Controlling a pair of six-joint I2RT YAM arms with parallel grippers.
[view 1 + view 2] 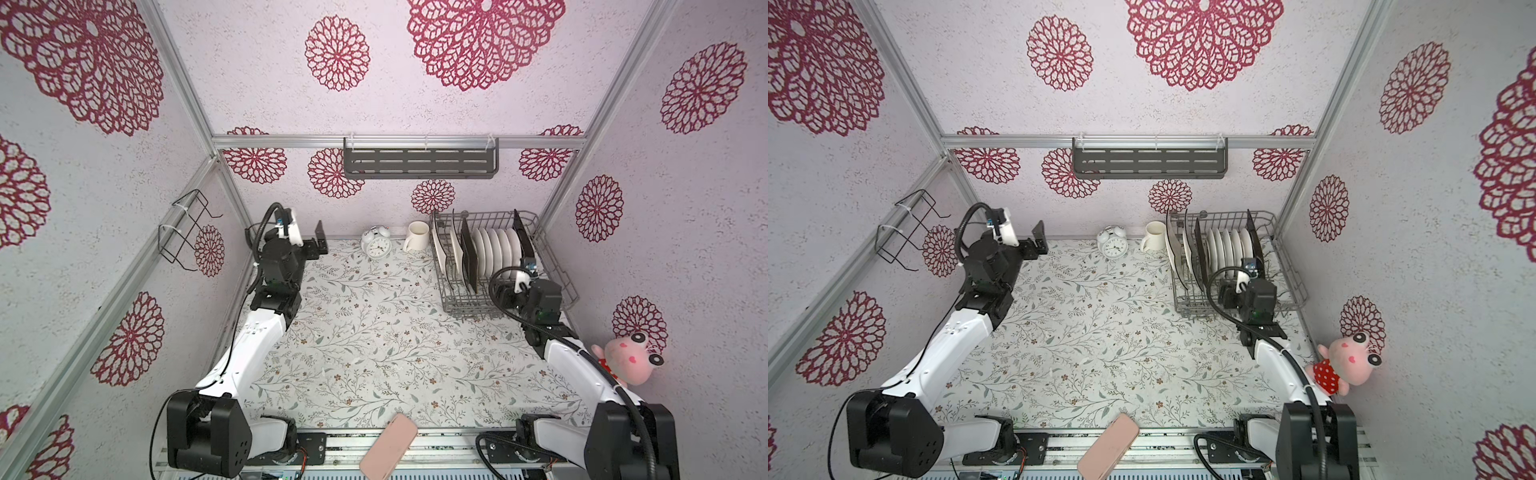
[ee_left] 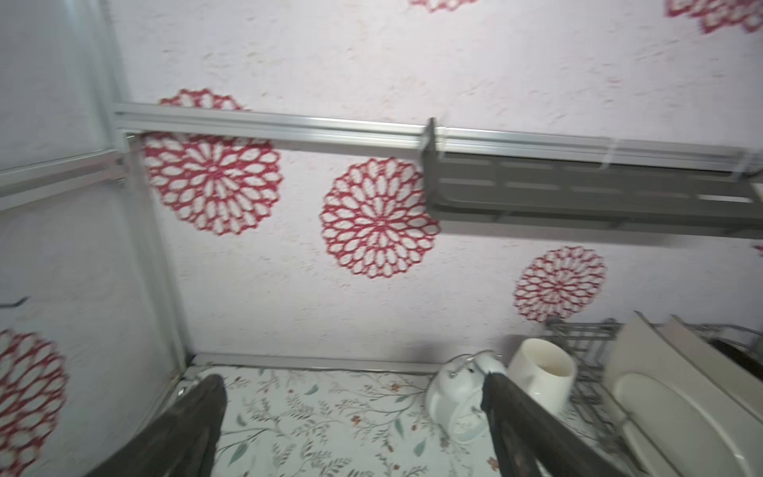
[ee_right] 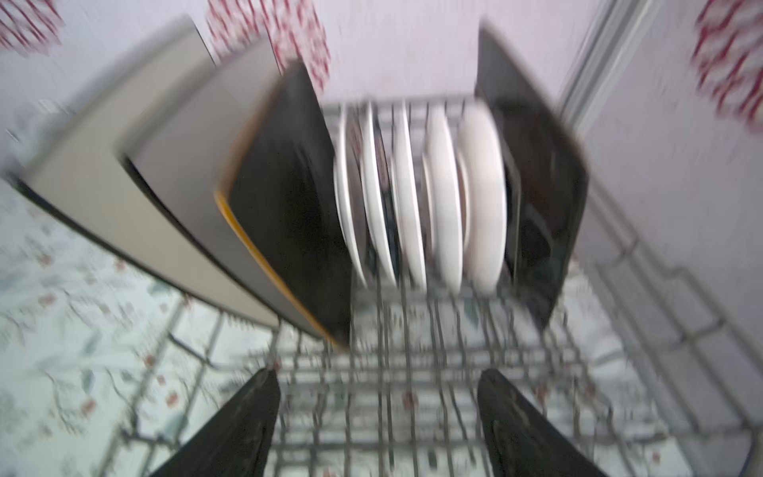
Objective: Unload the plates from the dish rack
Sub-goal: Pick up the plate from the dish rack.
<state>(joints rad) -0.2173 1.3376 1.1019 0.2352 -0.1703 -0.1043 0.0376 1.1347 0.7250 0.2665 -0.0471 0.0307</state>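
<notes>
The round white glazed plates and larger square black-backed plates stand on edge in the grey wire dish rack, at the far right corner of the floral table. They are probably stiff, slick and breakable, and the exposed top rim looks the best hold. The right gripper, over the rack, and the left gripper both gape empty.

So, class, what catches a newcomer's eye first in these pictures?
The dish rack in the far right corner, holding a row of upright plates, stands out first, with the right gripper open over its near end. Then come the red flower patterns all around and the pink plush toy at the near right.
</notes>
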